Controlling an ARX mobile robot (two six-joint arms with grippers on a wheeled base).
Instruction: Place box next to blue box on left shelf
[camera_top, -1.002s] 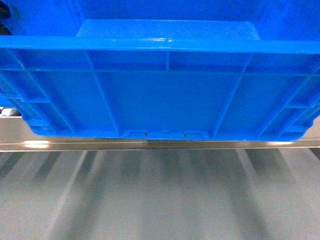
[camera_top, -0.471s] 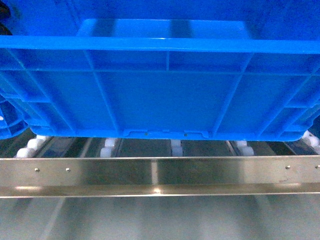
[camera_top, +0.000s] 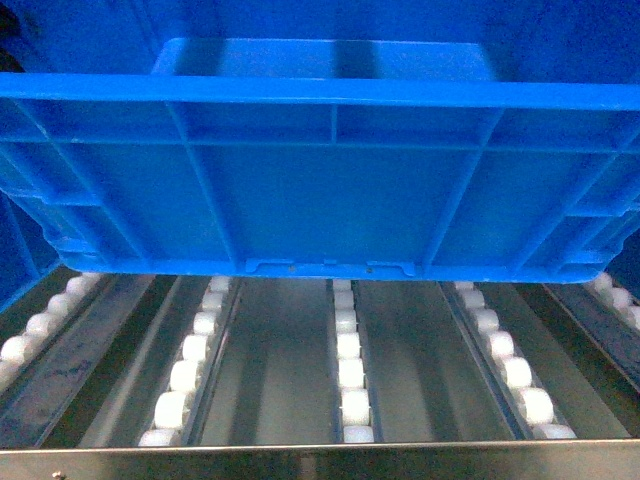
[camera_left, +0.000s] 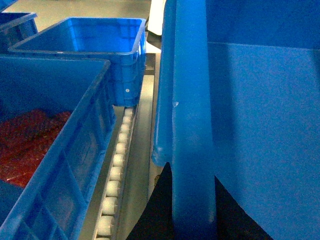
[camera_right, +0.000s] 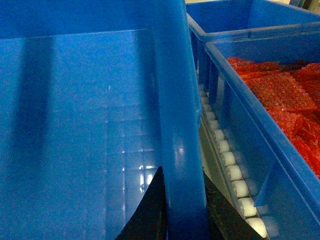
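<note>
Both grippers, left (camera_left: 192, 200) and right (camera_right: 182, 200), clamp one ribbed bright-blue plastic crate's (camera_top: 330, 190) rims; beyond the fingers, five white-roller tracks (camera_top: 347, 370).

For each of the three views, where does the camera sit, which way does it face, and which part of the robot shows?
Head: on the robot, slanting down at the box over the shelf rollers; a bit of the dark left gripper shows at the top left edge.
Left wrist: along the box's left rim, neighbouring crate beside; dark left gripper clamps the rim.
Right wrist: along the right rim, crate with red contents beside; right gripper clamps it.
All three views share the box.
</note>
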